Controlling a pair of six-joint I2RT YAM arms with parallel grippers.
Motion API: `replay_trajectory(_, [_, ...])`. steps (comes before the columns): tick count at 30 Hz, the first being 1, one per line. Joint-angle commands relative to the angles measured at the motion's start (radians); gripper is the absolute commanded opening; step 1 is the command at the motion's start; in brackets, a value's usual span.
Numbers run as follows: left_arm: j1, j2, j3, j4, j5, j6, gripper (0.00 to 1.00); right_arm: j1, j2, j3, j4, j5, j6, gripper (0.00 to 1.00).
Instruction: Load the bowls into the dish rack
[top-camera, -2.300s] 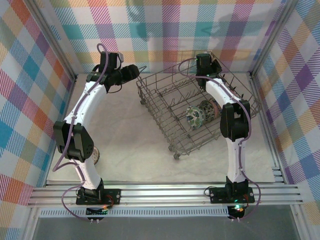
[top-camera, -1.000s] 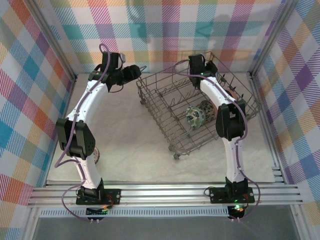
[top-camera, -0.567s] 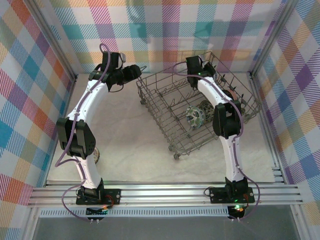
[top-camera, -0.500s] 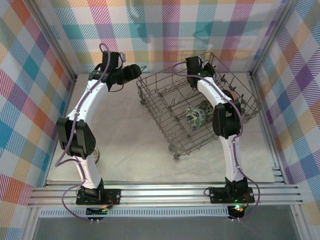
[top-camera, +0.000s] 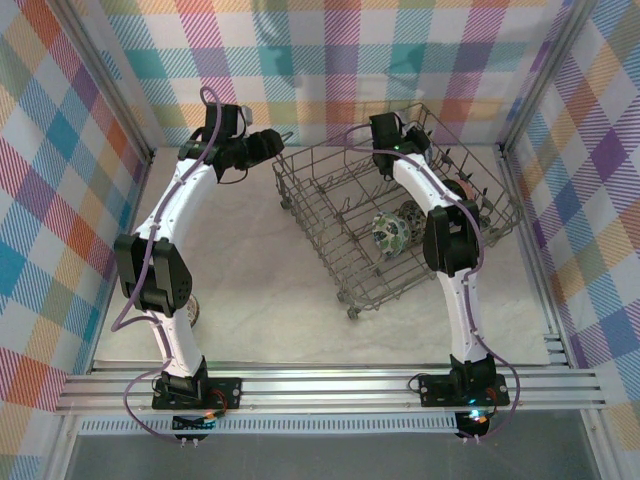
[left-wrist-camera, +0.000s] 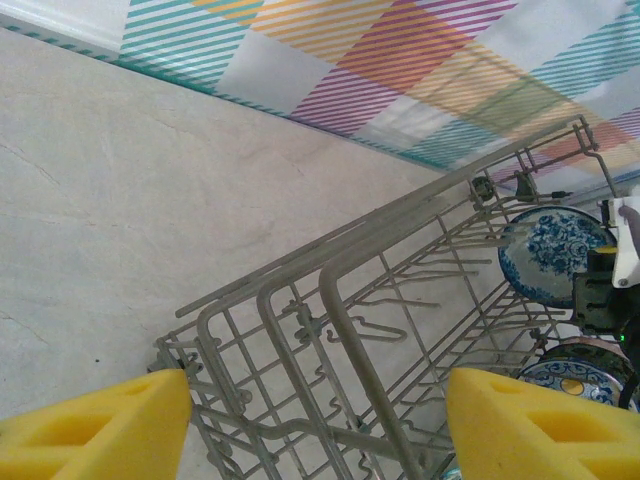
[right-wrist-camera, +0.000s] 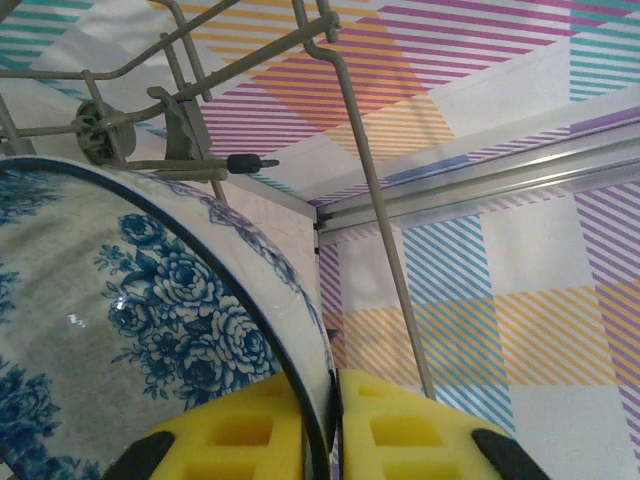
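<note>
In the right wrist view a blue-white bowl (right-wrist-camera: 130, 330) stands on edge, its rim pinched between the yellow pads of my right gripper (right-wrist-camera: 330, 420). That gripper (top-camera: 385, 140) is low at the back of the dish rack (top-camera: 312, 232), whose wires (right-wrist-camera: 365, 160) rise just behind the bowl. The left wrist view shows the same bowl (left-wrist-camera: 555, 255) upright in the rack (left-wrist-camera: 340, 300). My left gripper (left-wrist-camera: 320, 425) hangs open over the rack's back-left corner (top-camera: 283, 138), holding nothing. A green bowl (top-camera: 390, 233) and a second bowl (top-camera: 412, 215) stand among the tines.
Another bowl (top-camera: 190, 315) lies on the table, half hidden under the left arm's elbow. A brownish bowl (top-camera: 466, 190) sits near the rack's right side. Plaid walls (top-camera: 330, 60) close in the table at the back and both sides.
My right gripper has moved only slightly at the back of the rack with the blue-white bowl. The left arm has stayed where it was.
</note>
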Motion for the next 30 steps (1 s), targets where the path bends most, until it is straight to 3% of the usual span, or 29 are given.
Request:
replay_trajectory(1, [0.014,0.006,0.035,-0.007,0.013,-0.009,0.68,0.006,0.032,0.046,0.02,0.014,-0.022,0.18])
replay_trajectory(6, [0.015,0.003,0.029,-0.011,0.01,-0.01,0.68,0.006,0.05,0.064,0.032,0.009,-0.043,0.27])
replay_trajectory(20, [0.016,0.004,0.022,-0.017,0.006,-0.023,0.68,0.005,0.076,0.077,0.025,-0.051,-0.048,0.35])
replay_trajectory(25, [0.016,-0.014,0.002,-0.022,0.003,-0.03,0.68,0.006,0.048,0.077,0.01,-0.078,-0.036,0.48])
replay_trajectory(28, [0.016,-0.026,-0.013,-0.033,0.004,-0.031,0.68,0.009,0.015,0.079,-0.059,-0.133,0.014,0.66])
replay_trajectory(30, [0.016,-0.037,-0.027,-0.033,0.002,-0.031,0.68,0.01,-0.002,0.08,-0.094,-0.158,0.043,0.71])
